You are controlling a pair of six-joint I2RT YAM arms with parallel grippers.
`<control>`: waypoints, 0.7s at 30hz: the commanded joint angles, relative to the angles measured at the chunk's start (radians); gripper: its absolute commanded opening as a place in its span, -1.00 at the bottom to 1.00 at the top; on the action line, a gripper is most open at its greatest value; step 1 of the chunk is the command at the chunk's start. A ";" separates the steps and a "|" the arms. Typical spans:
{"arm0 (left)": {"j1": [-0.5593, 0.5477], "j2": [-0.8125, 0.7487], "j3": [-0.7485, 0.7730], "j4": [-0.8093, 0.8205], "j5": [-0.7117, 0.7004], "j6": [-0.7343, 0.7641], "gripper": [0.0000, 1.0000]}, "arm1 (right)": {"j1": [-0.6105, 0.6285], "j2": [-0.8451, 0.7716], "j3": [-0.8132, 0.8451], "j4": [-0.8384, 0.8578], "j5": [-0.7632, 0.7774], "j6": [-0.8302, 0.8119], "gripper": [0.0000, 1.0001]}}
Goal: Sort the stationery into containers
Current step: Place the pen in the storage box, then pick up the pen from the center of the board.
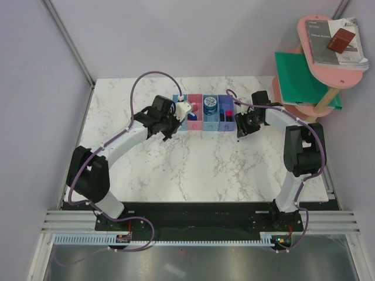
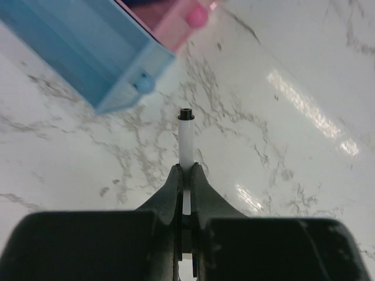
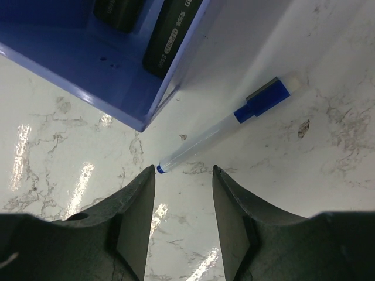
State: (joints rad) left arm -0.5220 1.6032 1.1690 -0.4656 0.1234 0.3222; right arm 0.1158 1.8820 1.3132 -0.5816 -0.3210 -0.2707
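Left gripper (image 2: pixel 186 171) clamps a thin white pen (image 2: pixel 186 134), poised near the light blue bin (image 2: pixel 88 52), apparently for deposit. Right gripper (image 3: pixel 184 175), half-open, faces the tip of the blue-capped marker (image 3: pixel 234 120) lying on the surface (image 3: pixel 293 199), apparently for pickup.

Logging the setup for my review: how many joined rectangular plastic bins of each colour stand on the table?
Light blue rectangular plastic bins: 2
Pink rectangular plastic bin: 1
Purple-blue rectangular plastic bin: 1
Total: 4
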 commanded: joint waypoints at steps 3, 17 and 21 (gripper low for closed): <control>0.048 0.090 0.277 0.012 -0.018 0.048 -0.96 | -0.004 0.042 -0.014 0.069 -0.030 0.051 0.01; 0.122 0.586 0.820 -0.065 -0.022 -0.009 -0.96 | -0.004 0.089 -0.057 0.134 -0.004 0.088 -0.10; 0.123 0.636 0.850 -0.067 -0.010 -0.026 -0.96 | -0.002 0.081 -0.078 0.144 -0.003 0.090 -0.15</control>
State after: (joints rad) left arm -0.3950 2.2162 1.9438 -0.5152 0.1051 0.3313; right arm 0.1139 1.9419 1.2831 -0.4587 -0.3290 -0.1932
